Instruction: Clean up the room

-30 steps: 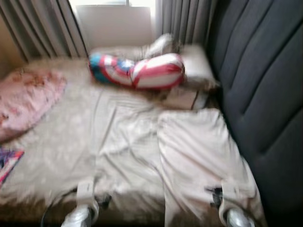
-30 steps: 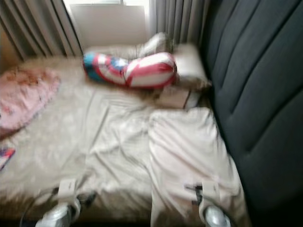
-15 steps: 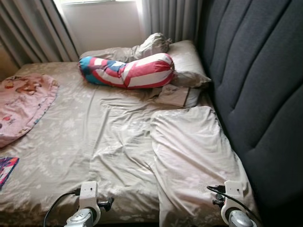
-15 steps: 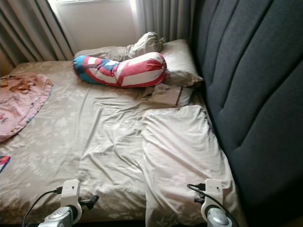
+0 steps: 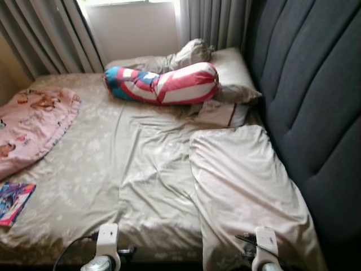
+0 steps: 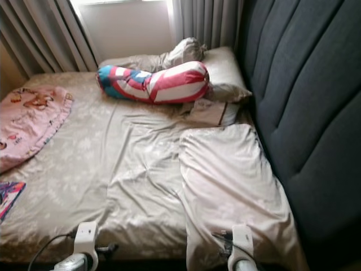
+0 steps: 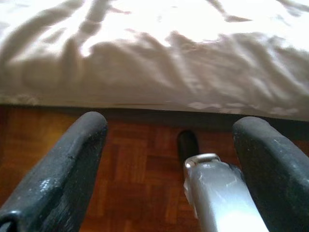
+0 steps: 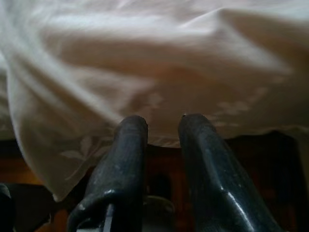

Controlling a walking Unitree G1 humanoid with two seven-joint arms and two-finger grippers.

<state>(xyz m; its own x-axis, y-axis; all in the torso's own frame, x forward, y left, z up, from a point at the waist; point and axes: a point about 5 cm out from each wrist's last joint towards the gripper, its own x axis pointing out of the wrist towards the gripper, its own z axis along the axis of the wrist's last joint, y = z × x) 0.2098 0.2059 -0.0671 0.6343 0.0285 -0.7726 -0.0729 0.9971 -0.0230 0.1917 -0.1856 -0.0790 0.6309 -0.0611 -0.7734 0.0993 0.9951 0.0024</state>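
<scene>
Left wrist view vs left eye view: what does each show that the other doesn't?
Left wrist view: the left gripper with fingers spread open, above a wooden parquet floor.
Left eye view: the striped bolster, pink blanket, a book, the dark headboard.
Both: the beige bedsheet hanging at the bed's near edge.

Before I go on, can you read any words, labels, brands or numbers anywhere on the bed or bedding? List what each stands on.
No text can be read.
Pink blanket: cartoon figures, no legible words.
Colourful book at the bed's left edge: printed cover, too small and blurred to read.
Red, white and blue bolster: stripes and a star pattern, no lettering.
Small pillow by the headboard: no label visible.
</scene>
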